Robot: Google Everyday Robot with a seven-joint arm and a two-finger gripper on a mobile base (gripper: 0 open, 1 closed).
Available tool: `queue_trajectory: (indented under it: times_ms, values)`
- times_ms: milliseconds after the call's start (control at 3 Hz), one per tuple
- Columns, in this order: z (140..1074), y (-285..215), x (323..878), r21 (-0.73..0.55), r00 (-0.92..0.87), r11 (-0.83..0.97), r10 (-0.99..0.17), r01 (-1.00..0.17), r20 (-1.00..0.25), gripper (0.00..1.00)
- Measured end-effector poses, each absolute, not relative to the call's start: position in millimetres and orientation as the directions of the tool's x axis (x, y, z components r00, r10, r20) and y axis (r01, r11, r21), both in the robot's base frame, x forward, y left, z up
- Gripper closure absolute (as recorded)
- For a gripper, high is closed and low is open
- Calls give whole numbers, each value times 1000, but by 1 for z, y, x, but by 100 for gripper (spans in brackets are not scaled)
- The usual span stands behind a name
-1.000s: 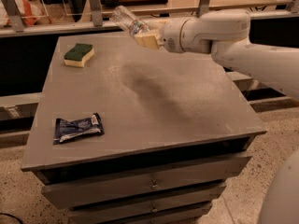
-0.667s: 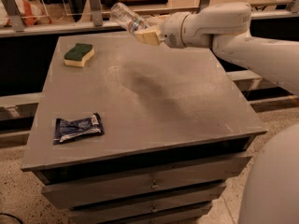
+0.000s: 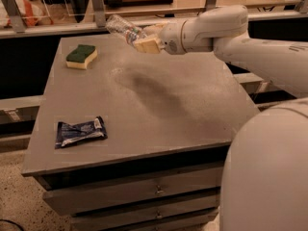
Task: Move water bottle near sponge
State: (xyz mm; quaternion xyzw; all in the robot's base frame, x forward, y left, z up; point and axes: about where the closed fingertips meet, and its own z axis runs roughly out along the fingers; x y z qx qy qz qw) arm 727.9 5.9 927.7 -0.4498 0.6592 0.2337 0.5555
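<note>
The water bottle [image 3: 121, 27] is a small clear ribbed bottle, held tilted on its side in the air above the far middle of the grey table [image 3: 192, 109]. My gripper [image 3: 145, 38] is shut on the water bottle, with its tan fingers [image 3: 148, 44] around the bottle's right end. The sponge [image 3: 81, 56], yellow with a dark green top, lies flat on the table's far left, down-left of the bottle and apart from it.
A dark blue foil packet [image 3: 79, 131] lies near the table's front left edge. Drawers [image 3: 144, 196] sit under the tabletop. A rail and glass panels [image 3: 96, 4] run behind the table. My white arm [image 3: 260, 52] reaches in from the right.
The gripper with the bottle has moved left, toward the sponge. The sponge and the packet have not moved.
</note>
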Motion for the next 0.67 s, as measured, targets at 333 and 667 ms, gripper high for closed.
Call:
queue_trajectory:
  times_ms: [333,667]
  values:
    - [920,18,725,-180,17,457,-340,-871,-940,100]
    - [914,31,720,-159,6,431,-335,-888,-942,100]
